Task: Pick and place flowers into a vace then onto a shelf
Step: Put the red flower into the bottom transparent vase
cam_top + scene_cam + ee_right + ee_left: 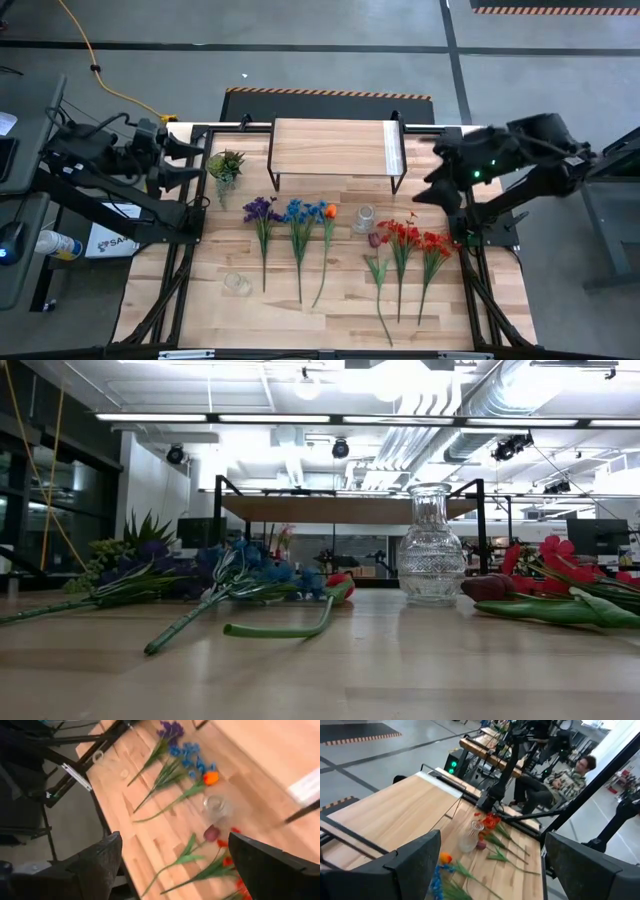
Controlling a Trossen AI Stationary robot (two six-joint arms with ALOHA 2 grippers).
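- On the wooden tabletop (pixel 330 310), the flowers lie flat in two groups with stems pointing toward the near edge; none is in the vase.
- Left group: purple flower (pixel 261 210), blue flower (pixel 298 213), orange flower (pixel 329 212), side by side.
- Right group: red flowers (pixel 418 238), blooms close together, with one dark reddish bud (pixel 375 240) just beside the vase.
- Glass vase (pixel 365 218) stands upright between the two groups, apart from the blue and orange blooms; low view shows it clear, patterned, narrow-necked (pixel 431 560).
- Shelf (pixel 335 148) stands at the far side of the table, light wood on thin black legs, pale strip (pixel 393 150) near its right end; its top carries nothing.
- Small green spiky plant (pixel 225 166) sits just left of the shelf.
- A small clear round object (pixel 237 284) lies near the front left of the table; cannot tell what it is.
- Left gripper (pixel 193 160): raised at the table's far left corner, fingers spread wide, nothing between them.
- Right gripper (pixel 432 172): raised at the far right, beside the shelf's right end, fingers spread wide, nothing between them.
- Left wrist view: a seated person (pixel 565 777) in the room beyond the table.
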